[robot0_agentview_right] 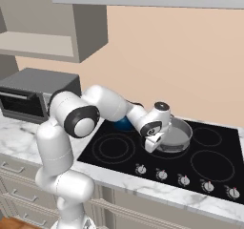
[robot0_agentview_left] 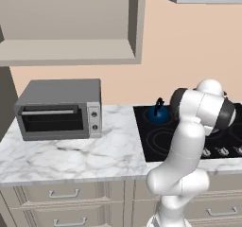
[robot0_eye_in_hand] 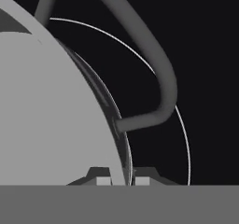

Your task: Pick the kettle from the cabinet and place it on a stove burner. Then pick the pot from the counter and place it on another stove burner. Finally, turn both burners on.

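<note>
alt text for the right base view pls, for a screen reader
The white arm's claw is shut on the near rim of the grey pot, which sits on the middle burner of the black cooktop. The blue kettle peeks out behind the forearm; a toaster oven stands at left.

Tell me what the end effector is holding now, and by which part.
The end effector is shut on the pot, gripping its thin rim wall beside a loop handle, over the cooktop.

Your two base cameras look forward and down from behind the arm, left and right, sharing the black cooktop point(robot0_agentview_left: 189, 136) and kettle point(robot0_agentview_left: 158, 113); your hand camera sits tight against the pot point(robot0_eye_in_hand: 56, 125).
</note>
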